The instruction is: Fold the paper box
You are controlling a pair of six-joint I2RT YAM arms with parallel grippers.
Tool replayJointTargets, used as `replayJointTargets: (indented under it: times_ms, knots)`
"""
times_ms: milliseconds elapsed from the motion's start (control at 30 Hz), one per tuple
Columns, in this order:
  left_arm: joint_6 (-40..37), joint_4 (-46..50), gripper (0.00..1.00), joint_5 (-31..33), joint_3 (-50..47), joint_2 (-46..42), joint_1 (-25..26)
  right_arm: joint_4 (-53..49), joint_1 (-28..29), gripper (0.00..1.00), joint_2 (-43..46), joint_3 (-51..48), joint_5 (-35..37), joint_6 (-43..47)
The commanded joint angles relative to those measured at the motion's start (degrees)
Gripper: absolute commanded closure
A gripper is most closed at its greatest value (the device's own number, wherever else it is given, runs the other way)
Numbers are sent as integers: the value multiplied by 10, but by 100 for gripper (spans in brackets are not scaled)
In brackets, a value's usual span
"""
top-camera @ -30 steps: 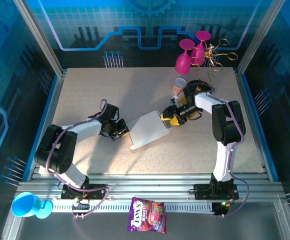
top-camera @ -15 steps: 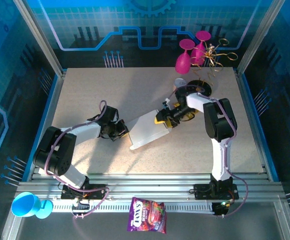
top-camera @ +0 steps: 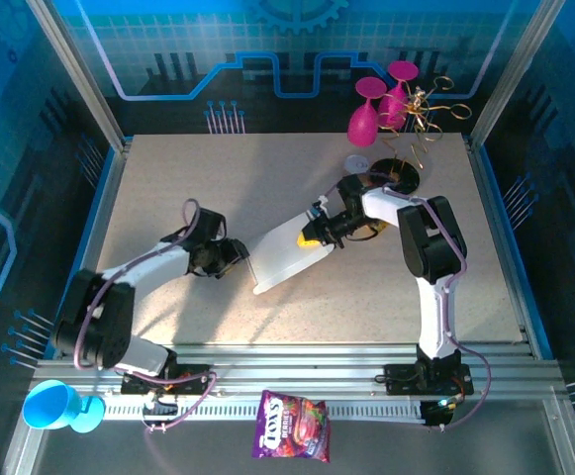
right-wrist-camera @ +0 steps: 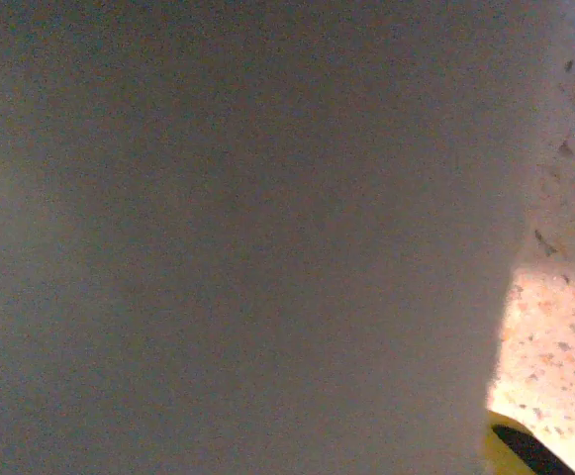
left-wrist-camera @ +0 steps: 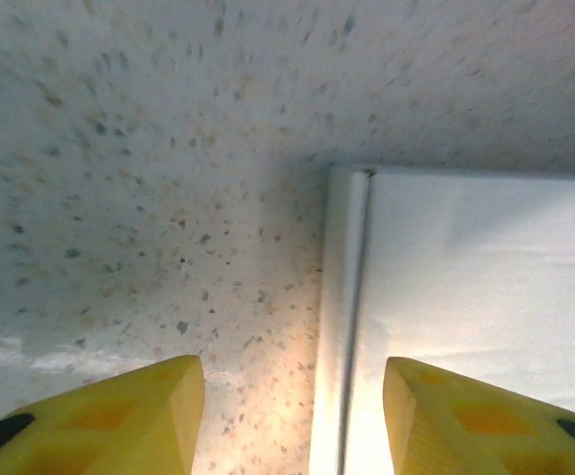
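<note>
The paper box (top-camera: 287, 255) lies flat in the middle of the table as a white panel, tilted diagonally. My left gripper (top-camera: 238, 260) is at its left edge. In the left wrist view the gripper (left-wrist-camera: 292, 396) is open: the box's folded edge (left-wrist-camera: 344, 327) runs between the yellow fingertips, and the right fingertip (left-wrist-camera: 465, 416) is over the white panel (left-wrist-camera: 485, 277). My right gripper (top-camera: 314, 236) is at the box's upper right corner. The right wrist view is pressed close to the shaded panel (right-wrist-camera: 228, 237), with one yellow finger (right-wrist-camera: 520, 450) at its lower right; the jaws are hidden.
Two pink wine glasses (top-camera: 381, 104) with a gold ribbon stand at the back right, beside a small round cup (top-camera: 356, 162) and a black disc (top-camera: 401, 176). A purple candy bag (top-camera: 292, 426) and a blue cup (top-camera: 54, 406) lie off the table by the front rail.
My right gripper has slid left onto the box's upper corner. The box has shifted slightly left. My left arm has swung its elbow outward.
</note>
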State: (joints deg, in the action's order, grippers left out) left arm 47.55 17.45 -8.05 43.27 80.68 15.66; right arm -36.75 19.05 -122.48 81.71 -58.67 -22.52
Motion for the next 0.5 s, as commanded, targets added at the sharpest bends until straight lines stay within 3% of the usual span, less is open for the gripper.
replayJointTargets:
  times_ms: [0, 67, 167, 333, 467]
  knots:
    - [15, 40, 36, 33, 59, -77, -22, 37, -6, 72, 42, -27, -9, -121]
    - [32, 46, 29, 22, 69, -100, -42, 69, -12, 71, 57, -48, -12, -196]
    - [78, 29, 28, -46, 54, -115, -78, 113, -16, 70, 88, -80, -12, -314]
    - [153, 53, 27, -107, 45, -86, -90, 253, -17, 69, 136, -148, -27, -541]
    - [178, 26, 25, -124, 42, -53, -92, 355, -16, 69, 150, -185, -38, -666]
